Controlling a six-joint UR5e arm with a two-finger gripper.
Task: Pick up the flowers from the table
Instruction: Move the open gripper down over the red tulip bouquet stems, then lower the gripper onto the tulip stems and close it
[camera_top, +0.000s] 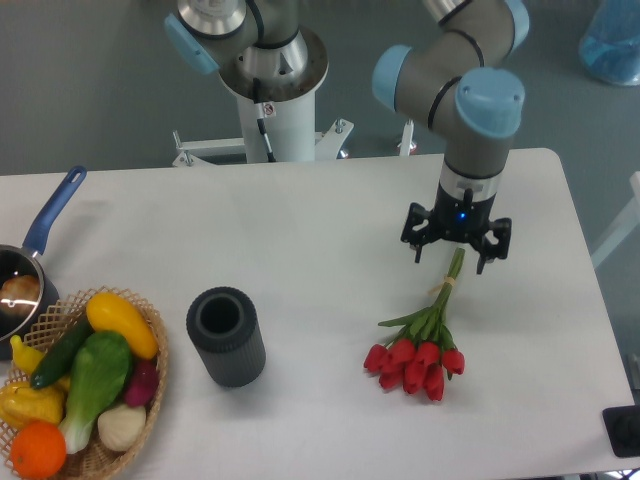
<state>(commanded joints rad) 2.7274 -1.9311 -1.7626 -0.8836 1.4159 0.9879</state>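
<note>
On the right half of the white counter the flowers lie flat, red buds toward the near edge and the tied green stems running up and away toward the back. Directly over the upper end of those stems hangs the claw, pointing straight down with its fingers spread wide, one on either side of the stems and gripping nothing. Left of the bunch stands a dark ribbed cylinder, upright with its mouth open. At the near left corner sits a wicker basket of colourful vegetables, with a blue-handled saucepan just behind it.
</note>
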